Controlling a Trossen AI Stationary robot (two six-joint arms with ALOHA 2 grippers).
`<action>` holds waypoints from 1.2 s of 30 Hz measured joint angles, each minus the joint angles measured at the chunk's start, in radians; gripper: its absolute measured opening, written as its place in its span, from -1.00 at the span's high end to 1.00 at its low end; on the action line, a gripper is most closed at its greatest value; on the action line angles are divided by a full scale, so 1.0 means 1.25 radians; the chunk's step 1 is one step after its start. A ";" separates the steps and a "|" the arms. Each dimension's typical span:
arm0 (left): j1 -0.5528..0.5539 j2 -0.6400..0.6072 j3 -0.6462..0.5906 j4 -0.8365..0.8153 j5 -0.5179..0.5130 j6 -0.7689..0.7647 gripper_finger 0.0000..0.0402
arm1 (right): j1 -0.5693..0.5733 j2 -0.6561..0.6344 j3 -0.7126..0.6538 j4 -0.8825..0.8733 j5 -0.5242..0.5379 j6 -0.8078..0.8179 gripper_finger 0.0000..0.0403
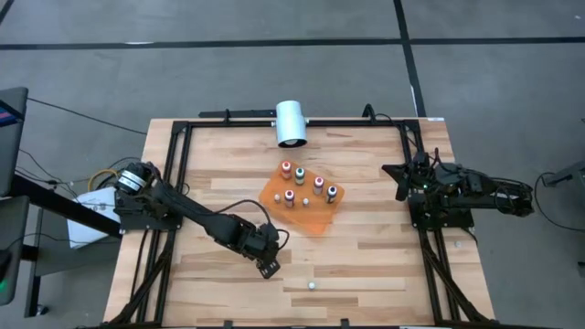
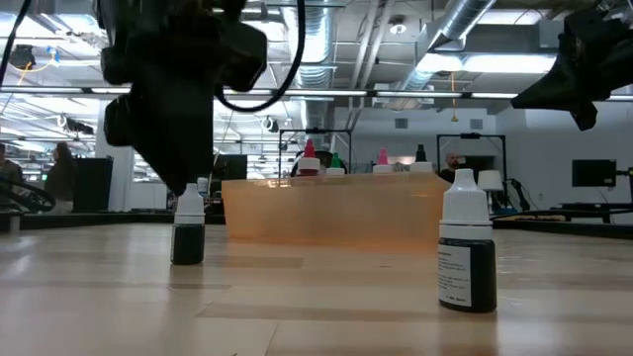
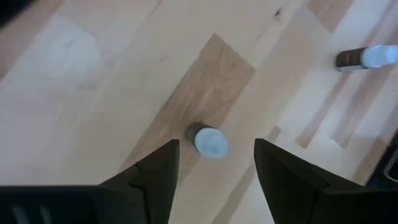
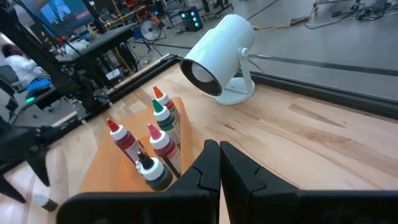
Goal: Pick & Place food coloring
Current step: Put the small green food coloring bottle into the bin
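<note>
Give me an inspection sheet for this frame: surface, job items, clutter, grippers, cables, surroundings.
Surface: wooden table, black frame rails.
Job items: five food coloring bottles upright in the orange holder; two white-capped bottles off it, one under the left gripper, one nearer the front edge.
Clutter: white cylinder at the back edge.
Grippers: left gripper open above its bottle; right gripper shut, parked at the right edge.
Cables: bundle at the left arm base.
Surroundings: lab room with equipment; person at far left.

Wooden table (image 1: 366,265), black frame around it. Orange holder (image 1: 315,217) near centre, carrying five small food coloring bottles (image 1: 303,187). White cylinder (image 1: 291,122) at far edge. Left gripper (image 1: 268,267) low over front boards; one tiny bottle (image 1: 312,285) nearby. Right gripper (image 1: 402,179) at right rail.
</note>
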State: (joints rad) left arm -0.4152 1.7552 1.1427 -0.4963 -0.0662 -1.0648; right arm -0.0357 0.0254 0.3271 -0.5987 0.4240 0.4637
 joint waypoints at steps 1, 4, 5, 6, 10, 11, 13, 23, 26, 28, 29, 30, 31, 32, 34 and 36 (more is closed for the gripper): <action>0.000 0.008 0.000 -0.001 0.001 -0.004 0.01 | 0.000 0.000 0.000 0.001 0.000 0.000 1.00; 0.000 0.013 0.000 -0.003 0.000 -0.010 0.01 | 0.000 0.000 0.000 0.000 0.000 0.000 1.00; 0.000 0.012 0.000 -0.002 -0.002 -0.011 0.01 | 0.000 0.000 0.000 0.001 0.000 0.000 1.00; 0.000 0.012 0.000 -0.004 -0.006 -0.011 0.01 | 0.000 0.000 0.000 0.001 0.000 0.000 1.00; 0.001 0.012 0.000 -0.007 -0.015 -0.013 0.01 | 0.000 0.000 0.000 0.001 0.000 0.000 1.00; 0.001 0.012 0.000 -0.008 -0.015 -0.013 0.01 | 0.000 0.000 0.000 0.001 0.000 0.000 1.00; 0.001 0.012 0.000 -0.008 -0.015 -0.013 0.01 | 0.000 0.000 0.000 0.001 0.000 0.000 1.00; 0.001 0.048 0.002 0.007 0.007 -0.013 0.01 | 0.000 0.000 0.000 0.001 0.000 0.000 1.00; 0.001 0.062 0.001 0.008 0.012 -0.014 0.01 | 0.000 0.000 0.000 0.000 0.000 0.001 1.00; 0.001 0.065 0.000 0.017 0.011 -0.014 0.01 | 0.000 0.000 0.000 0.001 0.000 0.001 1.00; 0.001 0.065 -0.001 0.016 0.006 -0.014 0.01 | 0.000 0.000 0.000 0.002 0.000 0.001 1.00; 0.001 0.065 -0.001 0.013 0.000 -0.013 0.01 | 0.000 0.001 0.000 0.000 -0.001 0.001 1.00; 0.001 0.065 -0.002 0.012 -0.006 -0.014 0.01 | 0.000 0.000 -0.001 -0.002 -0.001 0.003 1.00; 0.001 0.065 -0.002 0.013 -0.011 -0.013 0.01 | 0.000 0.000 -0.001 0.000 0.000 0.006 1.00; 0.001 0.065 -0.002 0.016 -0.015 -0.013 0.01 | 0.000 0.001 -0.001 -0.003 -0.001 0.006 1.00; 0.001 0.065 -0.002 0.013 -0.015 -0.012 0.02 | 0.000 0.000 -0.001 0.000 -0.001 0.006 1.00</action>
State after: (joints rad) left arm -0.4145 1.8362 1.1408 -0.4795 -0.0844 -1.0802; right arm -0.0357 0.0254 0.3264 -0.5989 0.4232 0.4713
